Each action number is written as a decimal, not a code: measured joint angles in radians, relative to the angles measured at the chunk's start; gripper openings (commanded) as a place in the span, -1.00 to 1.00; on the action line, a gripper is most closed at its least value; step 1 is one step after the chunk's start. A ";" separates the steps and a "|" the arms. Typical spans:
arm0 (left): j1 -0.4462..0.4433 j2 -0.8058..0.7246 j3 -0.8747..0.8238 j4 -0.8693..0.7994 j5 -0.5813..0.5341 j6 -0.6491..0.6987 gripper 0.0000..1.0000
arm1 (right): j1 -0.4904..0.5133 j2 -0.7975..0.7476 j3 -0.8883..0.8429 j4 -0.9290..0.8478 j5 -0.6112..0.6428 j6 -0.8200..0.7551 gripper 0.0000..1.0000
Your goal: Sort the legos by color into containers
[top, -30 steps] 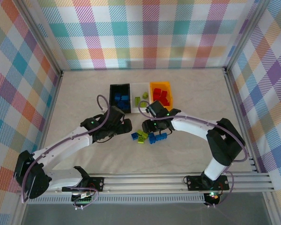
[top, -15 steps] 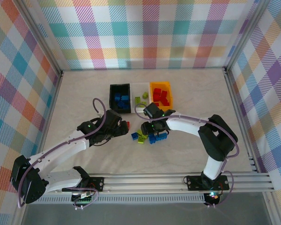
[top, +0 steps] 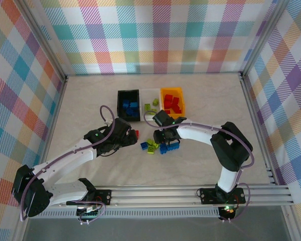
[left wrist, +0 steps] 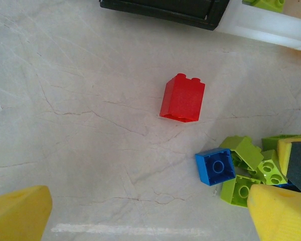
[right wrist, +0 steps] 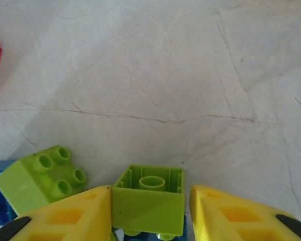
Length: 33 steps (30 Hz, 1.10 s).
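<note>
Loose legos in blue and lime [top: 160, 146] lie in a small pile at mid-table. A red brick [top: 136, 133] [left wrist: 183, 98] lies alone to their left. My left gripper [top: 132, 136] [left wrist: 150, 216] hangs open just short of the red brick, touching nothing. My right gripper [top: 161, 138] [right wrist: 150, 213] is low over the pile, open, with an upturned lime brick [right wrist: 148, 201] between its fingers. The left finger [right wrist: 70, 216] touches the brick and a thin gap shows at the right finger [right wrist: 231, 216]. The containers stand behind: black [top: 129, 91], clear [top: 150, 90], orange [top: 171, 90].
Blue bricks [top: 129, 107] lie in the black bin, lime ones [top: 155, 102] in the clear bin, red ones [top: 173, 104] in the orange bin. A second lime brick [right wrist: 40, 175] lies left of the right fingers. Metal frame rails line the table's edges.
The right gripper has dropped onto the pile and narrowed around a lime brick. The left arm pulled back a little, uncovering the red brick, and has stayed open.
</note>
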 measured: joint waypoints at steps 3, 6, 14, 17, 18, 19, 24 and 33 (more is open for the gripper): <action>0.000 0.000 0.000 -0.004 0.000 0.000 1.00 | 0.000 0.000 0.000 -0.005 -0.005 0.004 0.06; 0.000 0.000 0.000 -0.014 0.000 0.000 1.00 | 0.000 0.002 0.000 -0.004 -0.024 0.009 0.03; 0.001 0.000 0.000 -0.018 0.000 0.000 1.00 | 0.000 0.030 0.003 -0.004 -0.026 0.016 -0.21; 0.001 0.000 0.000 -0.018 0.000 0.000 1.00 | 0.000 0.026 0.003 0.000 -0.014 0.016 -0.27; 0.001 0.000 0.000 -0.018 0.000 0.000 1.00 | 0.000 0.021 0.003 0.000 -0.008 0.016 -0.28; 0.001 0.000 0.000 -0.018 -0.001 0.000 1.00 | 0.000 0.014 0.003 0.000 -0.004 0.014 -0.29; 0.001 -0.008 0.000 -0.024 -0.018 0.000 1.00 | -0.003 -0.064 0.024 -0.016 0.011 -0.013 -0.29; 0.001 -0.048 -0.030 -0.046 -0.031 -0.008 1.00 | -0.055 0.009 0.354 -0.031 -0.011 -0.061 -0.27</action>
